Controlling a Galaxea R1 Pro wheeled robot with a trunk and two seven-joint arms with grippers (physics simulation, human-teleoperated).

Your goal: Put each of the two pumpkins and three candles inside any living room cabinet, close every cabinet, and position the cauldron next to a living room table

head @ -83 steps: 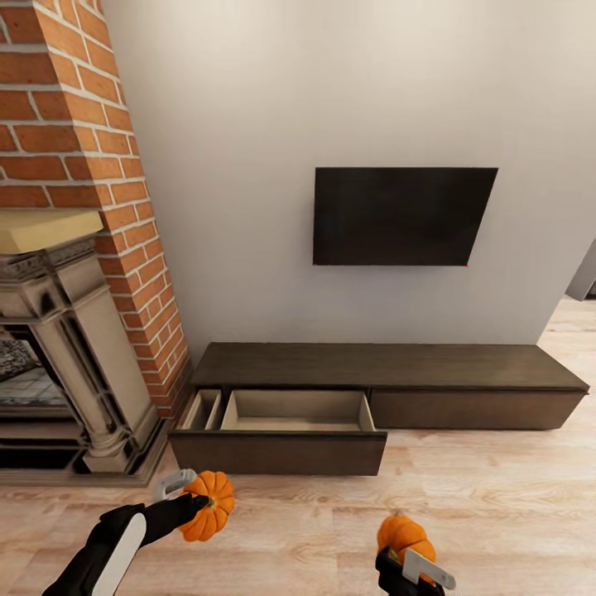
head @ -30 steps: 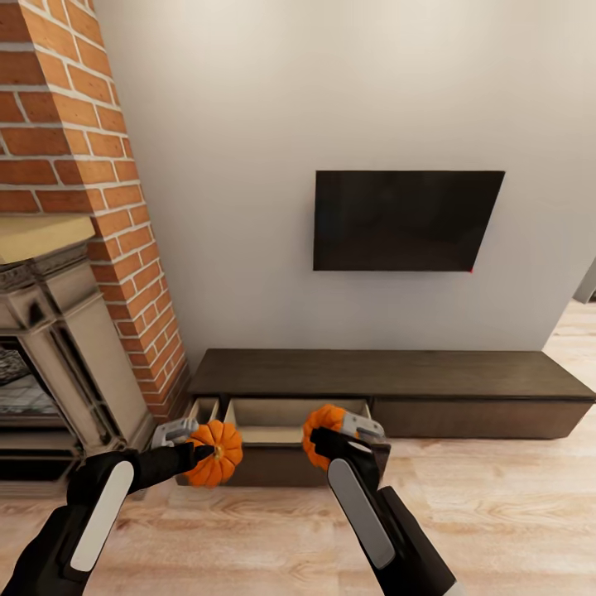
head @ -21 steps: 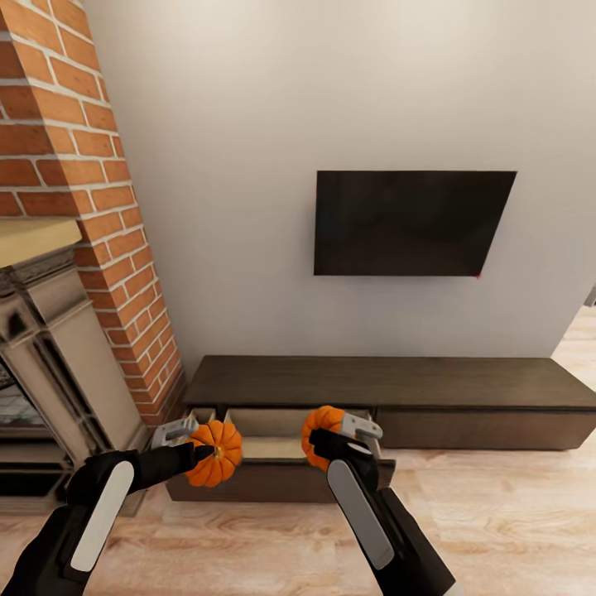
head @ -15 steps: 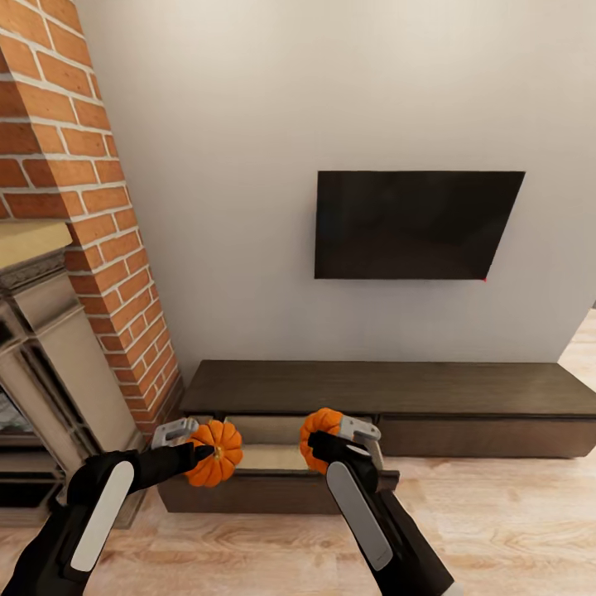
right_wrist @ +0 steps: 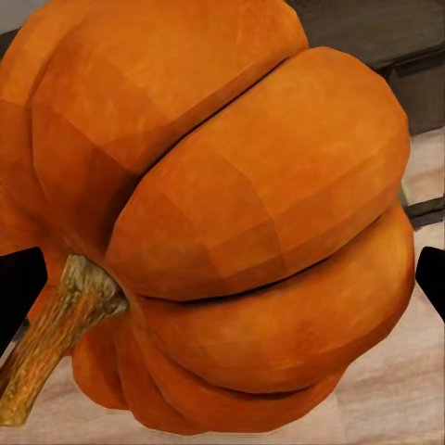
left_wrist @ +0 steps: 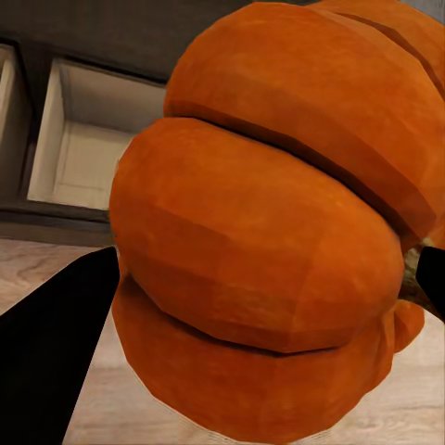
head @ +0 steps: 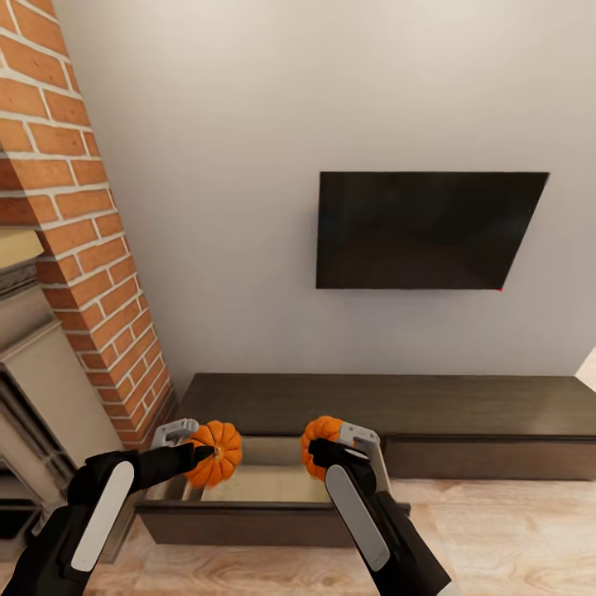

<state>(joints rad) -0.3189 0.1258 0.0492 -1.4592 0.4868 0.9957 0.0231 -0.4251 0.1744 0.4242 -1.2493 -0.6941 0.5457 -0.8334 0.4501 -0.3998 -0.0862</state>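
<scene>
While pumpkins hover, drawer gapes open.

A: How is the scene lit?

B: Evenly and brightly, with soft diffuse light and no visible lamp. The wall is pale and smooth, shading slightly darker toward its lower part.

A: Any shadows or glare?

B: A faint soft shadow lies on the wall under the TV. The screen is flat black without reflections.

A: Is it sharp?

B: The head view is crisp, with straight lines leaning at the edges. In the wrist views the pumpkin shows faceted shading up close.
</scene>
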